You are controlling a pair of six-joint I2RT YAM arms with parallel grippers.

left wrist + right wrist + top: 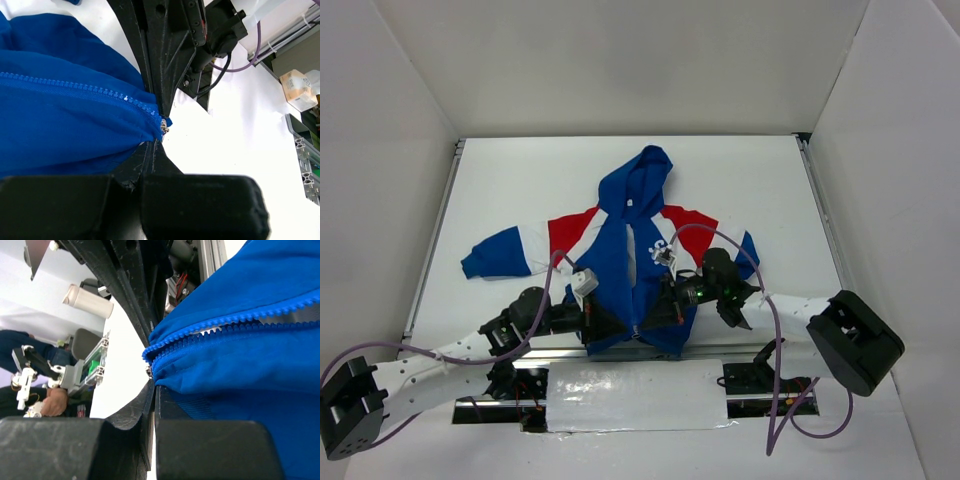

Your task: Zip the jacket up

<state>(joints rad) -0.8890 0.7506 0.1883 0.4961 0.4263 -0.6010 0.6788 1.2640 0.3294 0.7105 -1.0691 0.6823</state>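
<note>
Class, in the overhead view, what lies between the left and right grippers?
The jacket hem, with the bottom of its zipper, spans that gap; the top external view shows it.

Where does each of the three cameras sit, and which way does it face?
Top external: above and behind the arms, facing down on the jacket and table; left gripper and right gripper show.
Left wrist: on the left arm, facing along its fingers to the blue hem they pinch.
Right wrist: likewise on the right arm.
Both wrist views share the bottom end of the zipper.
</note>
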